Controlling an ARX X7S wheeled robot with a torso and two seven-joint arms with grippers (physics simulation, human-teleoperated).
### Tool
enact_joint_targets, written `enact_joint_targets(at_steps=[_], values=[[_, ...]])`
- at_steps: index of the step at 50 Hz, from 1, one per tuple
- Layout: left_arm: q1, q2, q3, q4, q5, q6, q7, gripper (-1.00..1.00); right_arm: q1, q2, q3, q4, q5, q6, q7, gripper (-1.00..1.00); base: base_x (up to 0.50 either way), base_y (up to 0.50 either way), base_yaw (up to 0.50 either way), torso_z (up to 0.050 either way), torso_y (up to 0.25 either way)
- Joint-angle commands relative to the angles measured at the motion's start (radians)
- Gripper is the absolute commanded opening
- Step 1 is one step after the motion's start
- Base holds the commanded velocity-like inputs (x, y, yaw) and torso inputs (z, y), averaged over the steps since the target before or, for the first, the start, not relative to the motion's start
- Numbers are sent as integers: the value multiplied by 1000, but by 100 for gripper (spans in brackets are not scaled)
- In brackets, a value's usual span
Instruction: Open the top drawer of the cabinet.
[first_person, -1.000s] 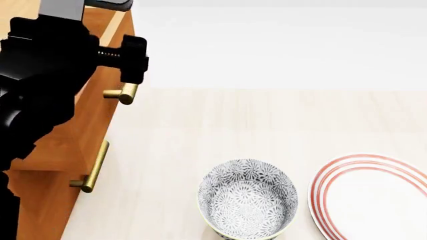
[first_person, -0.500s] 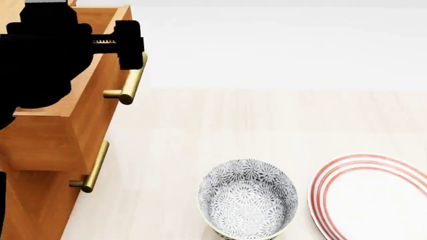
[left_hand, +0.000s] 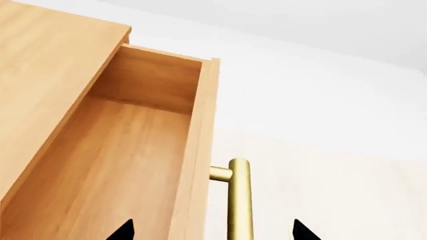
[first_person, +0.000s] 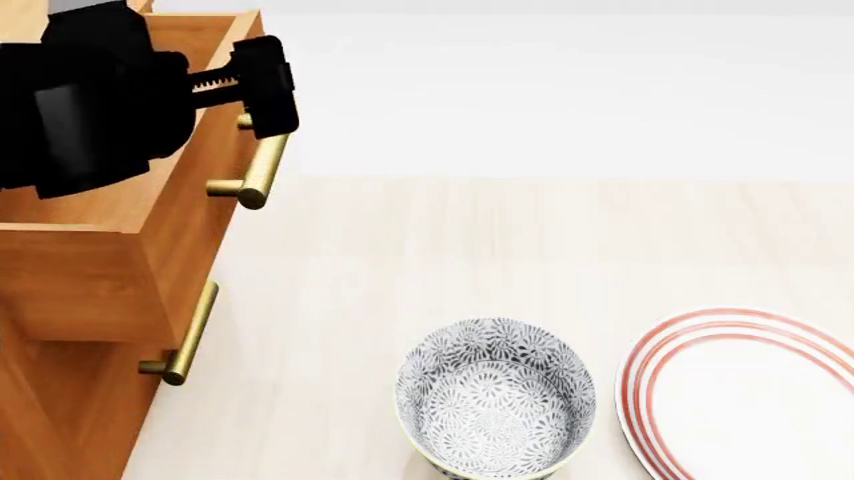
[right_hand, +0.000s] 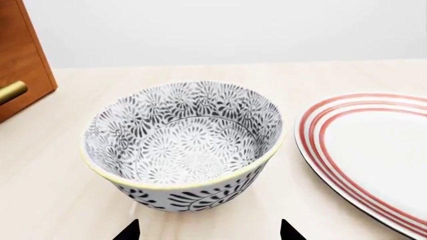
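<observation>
The tall orange-brown wooden cabinet (first_person: 80, 400) stands at the left edge of the pale wood table (first_person: 534, 250), its light wooden top (left_hand: 47, 75) showing in the left wrist view. Its top drawer (first_person: 174, 215), an orange-brown wooden box with lighter inner sides, is pulled out toward the table, and its bare floor (left_hand: 100, 175) is open to view. The drawer's brass cylindrical bar handle (first_person: 256, 170) juts from the front on short posts. Below it, the next drawer's matching brass handle (first_person: 184, 340) sits further back, on a front that is closed.

To the right lies a white round plate with red rings (first_person: 747, 390), just beside but not touching a white bowl with a grey flower pattern and a yellowish rim (first_person: 497, 400), which stands upright near the table's front edge.

The black left gripper (first_person: 262, 95) hangs over the far end of the top drawer's handle, its fingers spread wide either side of the drawer front and bar, gripping neither. The right gripper (right_hand: 208, 231) hovers just short of the bowl, its two dark fingertips (right_hand: 127, 231) set wide apart and holding nothing.
</observation>
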Motion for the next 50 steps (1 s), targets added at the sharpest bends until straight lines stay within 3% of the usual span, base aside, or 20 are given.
enact_joint_targets(at_steps=[1,26,50], values=[[-18,16,-49,-52,-59,26,-11,100,3,-18,22,2,-14,2,-20,100,0,0,0,0,0],[-34,9,-65,-211,-115,101,-32,100,6,-15,16,4,-3,6,-18,100,0,0,0,0,0],[-50,3,-155,-315,-245,130,-27,100,6,-11,6,9,0,2,-19,100,0,0,0,0,0]])
